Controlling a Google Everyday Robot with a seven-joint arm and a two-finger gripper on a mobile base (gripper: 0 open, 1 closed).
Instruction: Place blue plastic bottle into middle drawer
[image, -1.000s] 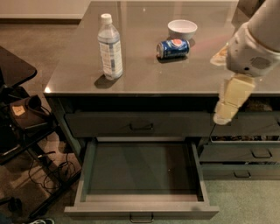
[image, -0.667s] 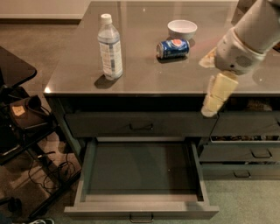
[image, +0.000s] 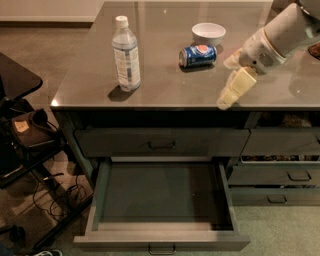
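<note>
While the bottle (image: 126, 55) stands upright on the worktop (image: 165, 87), the middle drawer (image: 160, 197) lies open below.
The claw (image: 234, 89) hangs at the worktop's front edge, right of the can (image: 198, 55); it is open.

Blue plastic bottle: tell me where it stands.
In the camera view, the blue plastic bottle stands upright on the countertop, toward its left, left of the Pepsi can; the end effector hangs over the front edge at right, apart from it.
</note>
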